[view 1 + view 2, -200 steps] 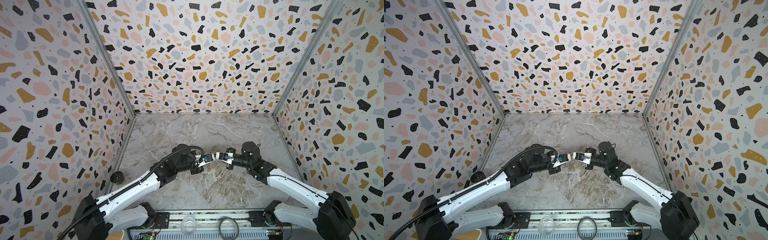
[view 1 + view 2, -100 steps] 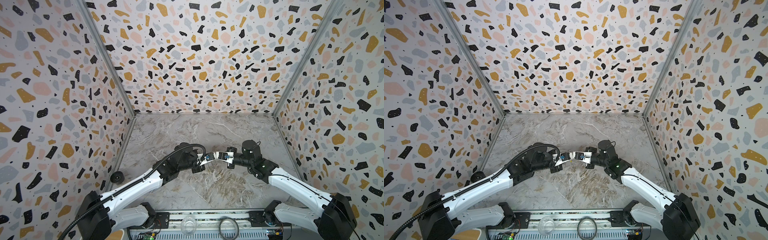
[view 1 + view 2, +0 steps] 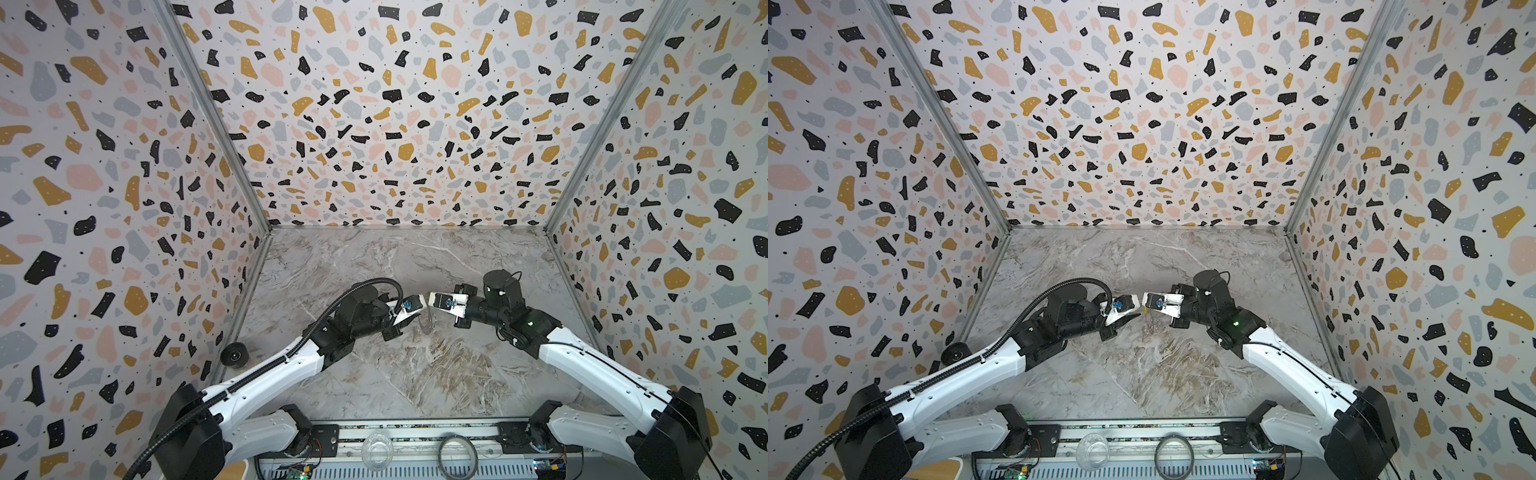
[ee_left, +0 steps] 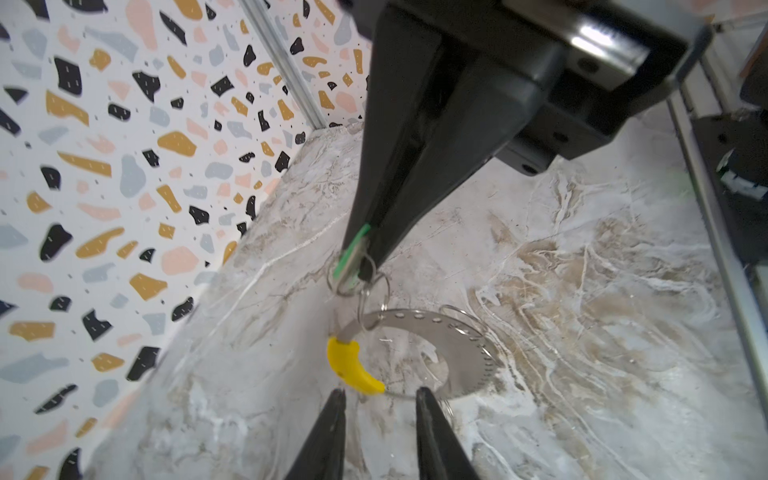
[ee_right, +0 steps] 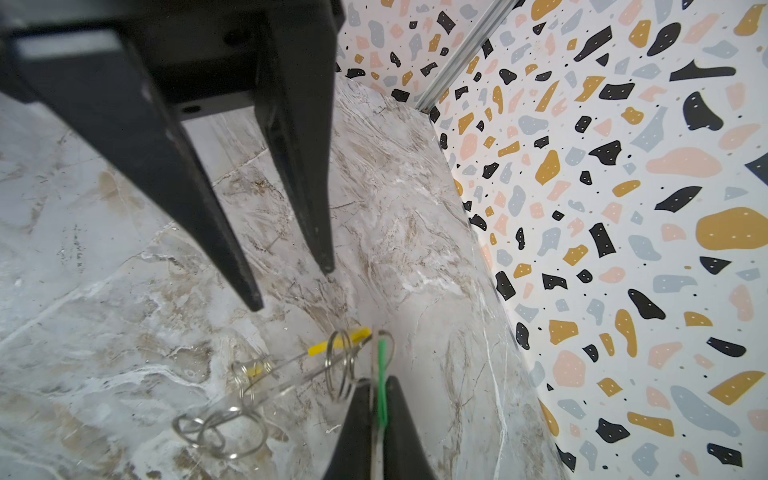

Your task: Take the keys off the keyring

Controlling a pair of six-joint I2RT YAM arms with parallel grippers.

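My right gripper (image 5: 379,380) is shut on the green tag of a key (image 5: 382,399), held above the marble floor; in the left wrist view it reaches in from above, still pinching that green-tagged key (image 4: 353,257). From it hangs the keyring (image 4: 436,332), a silvery loop with a yellow sleeve (image 4: 353,368) and small split rings (image 5: 224,432). My left gripper (image 4: 380,391) is open just short of the sleeve, holding nothing. In both top views the two grippers (image 3: 415,311) (image 3: 1144,305) meet tip to tip mid-table. A small yellow bit (image 5: 253,370) sits among the rings.
A dark ring (image 3: 457,453) and a clear glass cup (image 3: 377,451) sit on the front rail. A black roller (image 3: 235,355) lies by the left wall. Terrazzo walls close in three sides of the marble floor (image 3: 415,374).
My left gripper has opened and let go of the keyring, which now hangs from the right gripper alone. Both arms have barely moved.
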